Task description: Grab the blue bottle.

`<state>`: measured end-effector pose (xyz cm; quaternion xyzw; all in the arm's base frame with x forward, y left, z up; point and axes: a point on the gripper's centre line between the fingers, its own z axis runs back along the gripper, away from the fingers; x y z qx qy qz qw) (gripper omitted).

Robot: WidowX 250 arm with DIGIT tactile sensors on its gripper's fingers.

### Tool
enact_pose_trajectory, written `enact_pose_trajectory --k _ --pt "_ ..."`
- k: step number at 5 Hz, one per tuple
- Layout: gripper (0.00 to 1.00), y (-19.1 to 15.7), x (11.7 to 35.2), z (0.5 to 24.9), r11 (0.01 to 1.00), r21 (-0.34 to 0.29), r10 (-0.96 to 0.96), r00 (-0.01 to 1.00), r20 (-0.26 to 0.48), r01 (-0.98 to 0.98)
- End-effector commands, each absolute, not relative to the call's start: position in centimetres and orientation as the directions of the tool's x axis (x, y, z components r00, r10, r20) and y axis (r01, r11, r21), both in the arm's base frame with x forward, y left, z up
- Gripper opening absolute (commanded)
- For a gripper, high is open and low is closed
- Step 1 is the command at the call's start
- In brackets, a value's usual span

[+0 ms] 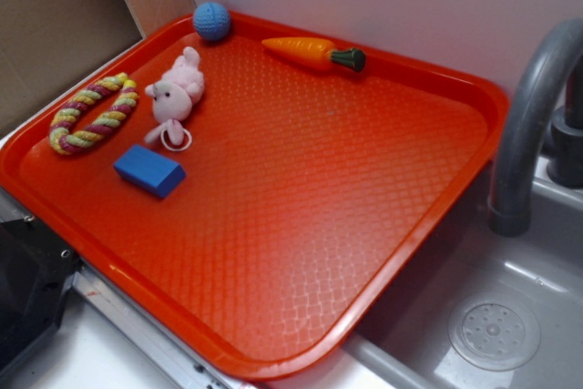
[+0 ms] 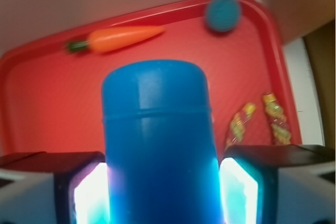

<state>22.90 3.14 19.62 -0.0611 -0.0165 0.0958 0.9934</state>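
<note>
1. Orange tray (image 1: 273, 316) beside a grey sink (image 1: 510, 334) with faucet (image 1: 528, 116).
2. Far edge: blue crocheted ball (image 1: 211, 21), toy carrot (image 1: 312, 53).
3. Left side: rope ring (image 1: 93, 113), pink plush (image 1: 176, 93), blue block (image 1: 149, 170).

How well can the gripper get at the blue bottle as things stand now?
Yes, it seems to hold it already: the gripper is shut on the blue bottle, a pad on each side, high above the orange tray.

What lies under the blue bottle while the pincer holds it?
The blue bottle, clamped in the pincer, hangs above the red tray. The wrist view shows bare tray around it; the patch directly beneath is covered. Carrot and blue ball lie beyond.
</note>
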Motion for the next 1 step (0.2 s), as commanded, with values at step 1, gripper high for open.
enact_pose_trajectory --k 1 --pt "0.0 1.86 20.57 23.94 0.976 -0.214 -0.015 0.994 0.108 0.038"
